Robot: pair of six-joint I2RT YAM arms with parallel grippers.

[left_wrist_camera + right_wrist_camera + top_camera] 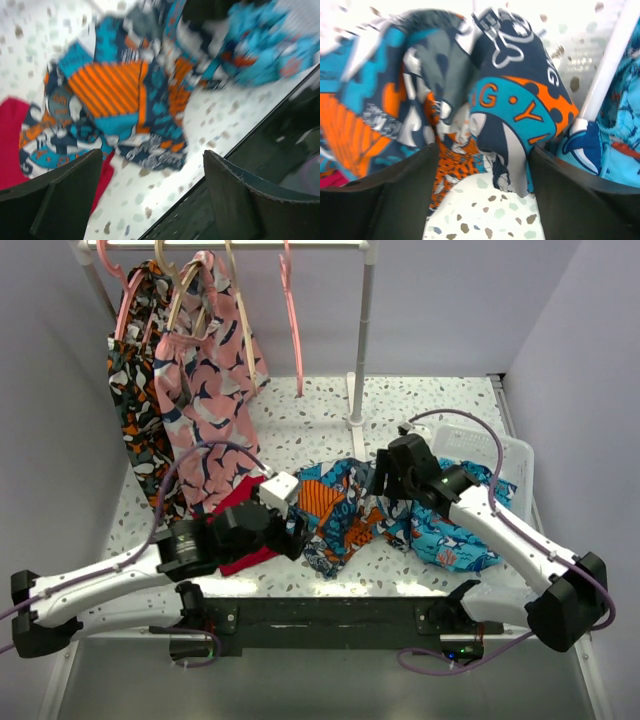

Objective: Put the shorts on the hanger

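We see the shorts (335,515) lying crumpled on the speckled table (300,425), near the front edge. Our left gripper (296,532) sits at their 9 o'clock side, fingers spread wide, holding nothing. Our right gripper (383,483) is at their 1 o'clock, fingers apart too, with cloth bunched between them, not pinched.

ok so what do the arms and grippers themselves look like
The left arm and right arm are white links with chunky black joints. A thin purple cable loops along each. The left wrist carries a small white block; a green light glows on the right. The left gripper and right gripper have flat black fingers, the left's ridged along one edge.
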